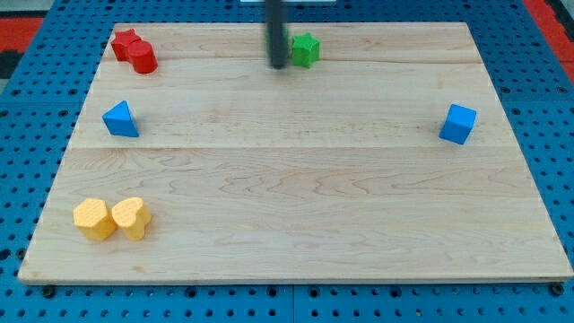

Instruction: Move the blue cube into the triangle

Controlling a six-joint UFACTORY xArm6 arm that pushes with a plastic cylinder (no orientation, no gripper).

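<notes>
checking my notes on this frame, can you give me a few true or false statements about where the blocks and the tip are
1. The blue cube sits near the view's right edge of the board. True.
2. My tip touches the blue cube. False: it is near the view's top, just left of the green block.
3. The blue triangle is on the view's left. True.
4. The two yellow blocks sit at the view's top right. False: they are at the bottom left.
5. The red blocks are at the view's top left. True.
</notes>
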